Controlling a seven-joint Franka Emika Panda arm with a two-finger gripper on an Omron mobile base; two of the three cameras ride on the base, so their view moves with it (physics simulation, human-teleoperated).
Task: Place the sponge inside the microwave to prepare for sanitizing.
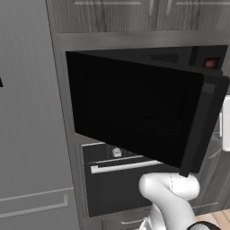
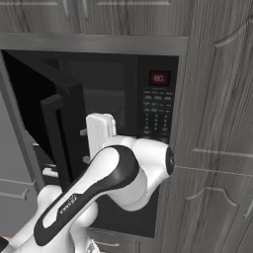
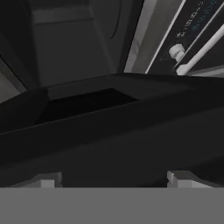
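Observation:
The microwave (image 2: 158,106) is built into the cabinet wall, with a red display and a button panel on its right side. Its wide dark door (image 1: 134,108) stands swung open to the left. My arm reaches up in front of the open cavity, and the white hand is at the opening beside the door's edge. In the hand view my gripper (image 3: 114,179) is open, its two tips wide apart with nothing between them. A broad dark surface of the microwave (image 3: 109,131) lies just past the tips. The sponge is out of view.
Below the microwave sits a black oven with a silver bar handle (image 1: 126,166) and a knob (image 3: 176,51). Grey wood cabinet doors (image 2: 217,148) stand to the right, and a tall grey panel (image 1: 31,134) to the left.

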